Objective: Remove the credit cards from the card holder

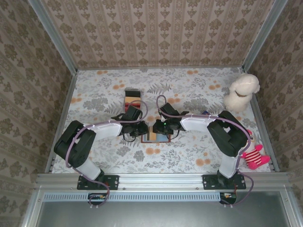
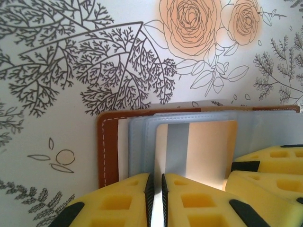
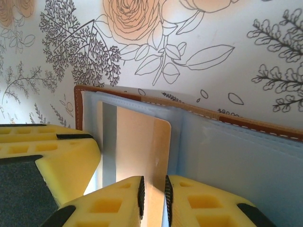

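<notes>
Lying open and flat on the flowered surface (image 1: 199, 156), the card holder (image 1: 158, 137) has both arms leaning in over it, one from either side. The left hand (image 1: 142, 128) sits at its left edge and the right hand (image 1: 160, 126) just above its far edge, the two close together.

From the left wrist you can see the holder's brown stitched border (image 2: 110, 151) and the grey-blue pockets layered inside it. A tan-orange credit card (image 2: 208, 146) sits in the innermost pocket. The left hand (image 2: 156, 184) hangs over the near part of those pockets, its yellow fingers (image 2: 189, 201) drawn almost together with only a thin slit between the pads. Whether it nips any of the holder I can't tell.

From the right wrist the same credit card (image 3: 142, 142) stands partly clear of its pocket, one rounded corner showing against the holder's grey-blue lining (image 3: 222, 161). The right hand (image 3: 154, 184) is directly over the card's near end, fingers (image 3: 203, 203) likewise narrowed to a slit with tan card showing through it. I can't make out a true pinch.

A flat thing banded in black, tan-orange and red lies beyond the holder, a little to its left. A cream plush toy (image 1: 242, 91) sits well off to the holder's right and farther back. A pink striped toy (image 1: 255, 158) lies far to its right, nearer the arm bases.
</notes>
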`<action>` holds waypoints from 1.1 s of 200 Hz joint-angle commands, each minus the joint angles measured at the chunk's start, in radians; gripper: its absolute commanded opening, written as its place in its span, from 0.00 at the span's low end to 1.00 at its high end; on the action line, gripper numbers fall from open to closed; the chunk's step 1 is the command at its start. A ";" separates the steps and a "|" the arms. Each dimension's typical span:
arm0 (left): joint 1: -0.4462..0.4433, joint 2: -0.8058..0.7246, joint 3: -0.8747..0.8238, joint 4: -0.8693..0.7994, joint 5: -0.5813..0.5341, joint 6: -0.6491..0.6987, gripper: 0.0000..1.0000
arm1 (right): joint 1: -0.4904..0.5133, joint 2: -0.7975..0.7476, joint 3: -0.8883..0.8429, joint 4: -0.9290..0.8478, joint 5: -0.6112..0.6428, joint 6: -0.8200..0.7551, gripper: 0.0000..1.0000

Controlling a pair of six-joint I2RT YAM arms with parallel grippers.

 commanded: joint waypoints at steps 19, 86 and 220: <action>0.003 0.039 -0.038 -0.033 -0.018 -0.019 0.16 | -0.006 0.039 -0.008 -0.007 -0.017 -0.004 0.22; 0.003 0.034 -0.048 -0.043 -0.026 -0.017 0.18 | -0.006 0.059 -0.012 0.029 -0.047 0.008 0.17; 0.020 0.004 -0.061 -0.059 -0.031 -0.017 0.34 | -0.031 -0.071 -0.090 0.022 -0.043 0.003 0.01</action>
